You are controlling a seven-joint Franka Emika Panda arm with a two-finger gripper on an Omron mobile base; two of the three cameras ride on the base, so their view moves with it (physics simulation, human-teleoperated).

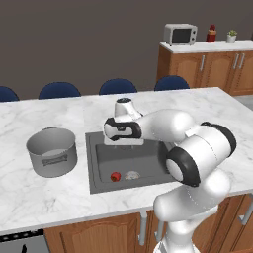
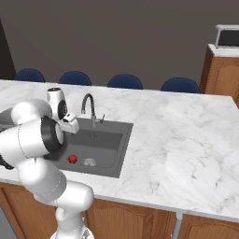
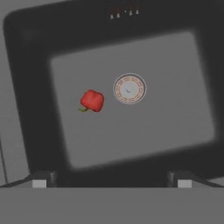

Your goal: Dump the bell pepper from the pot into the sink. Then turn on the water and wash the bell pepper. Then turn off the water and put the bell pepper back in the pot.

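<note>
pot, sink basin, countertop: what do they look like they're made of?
Pot: looks like brushed grey metal, going by the dull sheen on its straight wall.
Sink: matte dark grey, metal or composite; the render leaves it open.
Counter: white, grey-veined, polished-looking marble or an imitation.

I can read no text, label, brand, number or sign anywhere I look. The microwave (image 1: pixel 180 34) on the far cabinet worktop shows a dark door and a plain panel with no legible marks. The pot (image 1: pixel 51 151) near the left edge of the worktop has a handle on its grey wall. The small pale marks at the sink's (image 3: pixel 39 131) back rim are too blurred for me to make out as writing.
</note>
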